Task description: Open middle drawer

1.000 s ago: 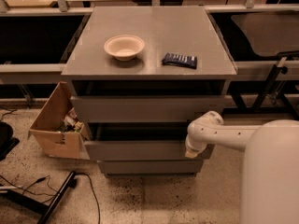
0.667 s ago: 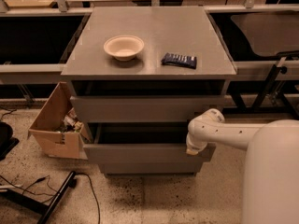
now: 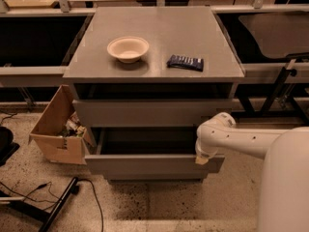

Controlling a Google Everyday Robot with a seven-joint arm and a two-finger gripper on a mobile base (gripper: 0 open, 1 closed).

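The middle drawer of the grey cabinet is pulled out toward me, and its dark box interior shows behind the flat front. My gripper is at the right end of that front, at its top edge, at the end of my white arm. The wrist leaves the contact point largely in view. The top drawer sits above, partly open. The lowest drawer is mostly hidden under the open one.
A beige bowl and a dark packet lie on the cabinet top. An open cardboard box of clutter stands at the cabinet's left. A black stand leg and cables lie on the floor at the front left.
The middle drawer has slid out toward me, showing more of its interior. My gripper has moved back with its front.
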